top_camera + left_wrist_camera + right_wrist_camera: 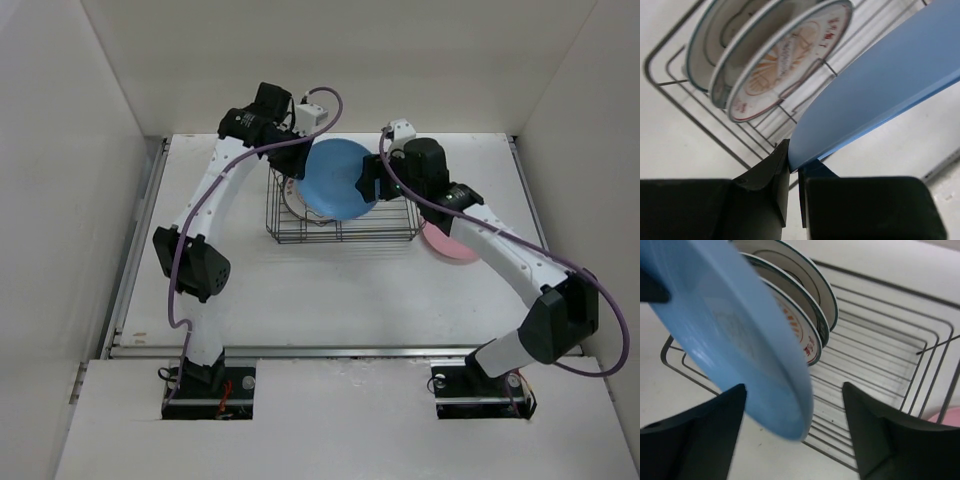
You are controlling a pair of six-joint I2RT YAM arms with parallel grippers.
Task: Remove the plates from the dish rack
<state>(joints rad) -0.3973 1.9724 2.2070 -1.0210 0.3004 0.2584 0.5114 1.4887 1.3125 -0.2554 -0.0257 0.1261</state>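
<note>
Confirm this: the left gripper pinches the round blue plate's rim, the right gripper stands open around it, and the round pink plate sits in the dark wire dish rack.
Wrong: the top view shows the round pink plate lying on the table beside the dark wire dish rack, not in it. The rest holds.

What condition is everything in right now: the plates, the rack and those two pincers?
Dish rack: on the table, three plates left inside.
Those three plates: standing on edge.
Blue plate: lifted, tilted above the rack.
Left pincer: shut on the blue plate's rim.
Right pincer: open, astride the blue plate.
Pink plate: flat on the table beside the rack.
</note>
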